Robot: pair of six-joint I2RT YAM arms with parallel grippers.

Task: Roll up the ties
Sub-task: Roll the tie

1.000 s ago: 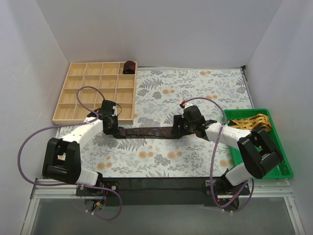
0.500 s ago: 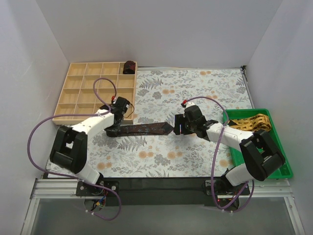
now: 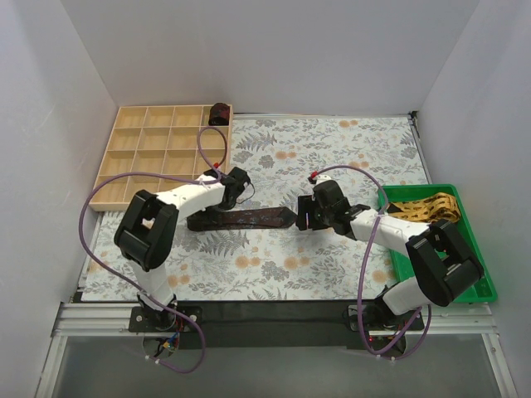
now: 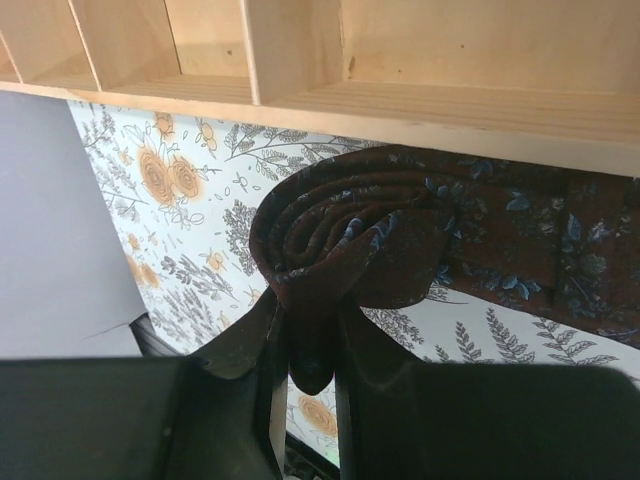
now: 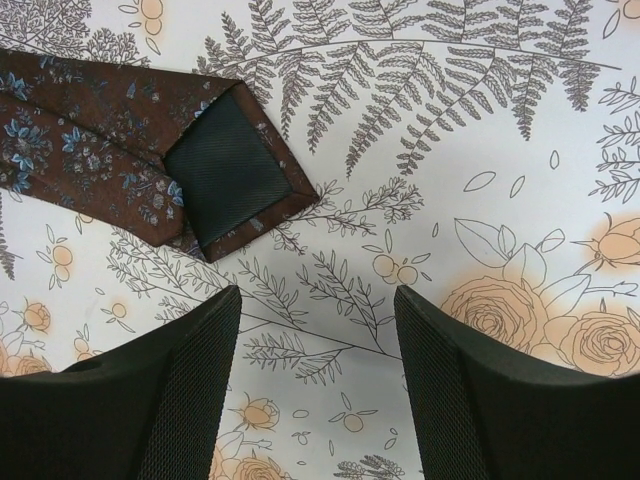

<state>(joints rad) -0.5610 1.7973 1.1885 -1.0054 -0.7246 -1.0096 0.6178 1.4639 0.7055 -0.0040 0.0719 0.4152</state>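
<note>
A dark maroon tie (image 3: pixel 249 218) lies flat across the floral cloth, its pointed wide tip (image 5: pixel 225 170) toward the right arm. Its left end is wound into a loose roll (image 4: pixel 345 230). My left gripper (image 3: pixel 239 192) is shut on the core of that roll (image 4: pixel 312 345), beside the wooden tray's edge. My right gripper (image 3: pixel 305 217) is open and empty, hovering just right of the tip, apart from it (image 5: pixel 315 330). A small dark rolled tie (image 3: pixel 219 113) sits in the tray's far right cell. A yellow patterned tie (image 3: pixel 423 206) lies in the green bin.
A wooden compartment tray (image 3: pixel 133 162) stands at the back left; its front wall (image 4: pixel 420 120) is right beside the roll. A green bin (image 3: pixel 474 265) stands at the right. White walls enclose the table. Purple cables loop over both arms.
My left gripper has turned almost in place, and the flat stretch has stayed about the same length. The right gripper has stayed near the tip.
</note>
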